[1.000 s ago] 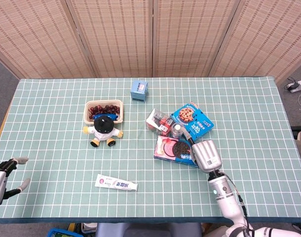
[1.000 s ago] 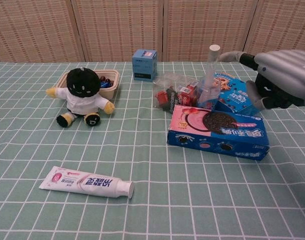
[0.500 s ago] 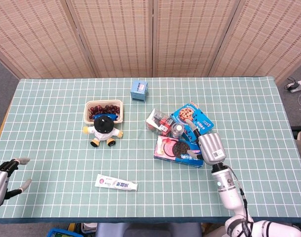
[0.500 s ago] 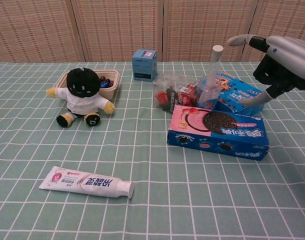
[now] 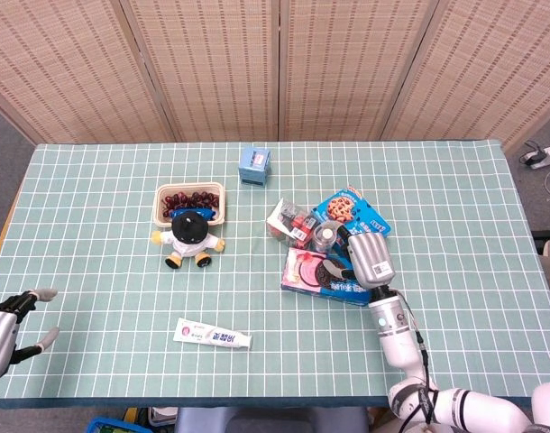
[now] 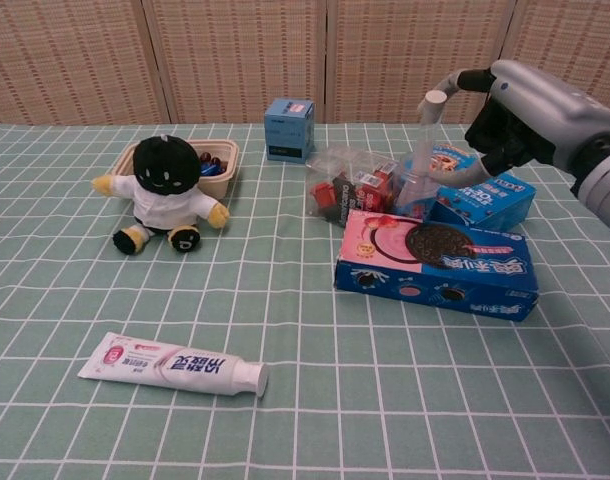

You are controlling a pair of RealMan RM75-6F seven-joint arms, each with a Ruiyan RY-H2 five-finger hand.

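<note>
- Change since the earlier frames: the right hand (image 6: 513, 105) has moved in from the table's right side toward the clear bottle (image 6: 419, 165); the fingers (image 6: 453, 81) now bracket the bottle's white cap and body.
- Hand state: the right hand is spread with fingers apart, curving around the bottle. Contact cannot be confirmed from either view; no grasp is evident.
- Key relation: the bottle stands upright, long axis vertical, immediately to the left of the right hand's palm, between its upper and lower fingers.
- Surroundings of the hand: the Oreo box (image 6: 436, 262) lies just in front of and below it; the blue cookie box (image 6: 480, 192) sits directly beneath it; the clear snack pack (image 6: 347, 185) is to the left of the bottle.
- Nearer hand: the right. The left hand (image 5: 3, 323) is open, well apart at the table's near left edge.
- View difference: the chest view shows the bottle's full height and the finger gap; the head view shows the left hand, absent from the chest view.
</note>
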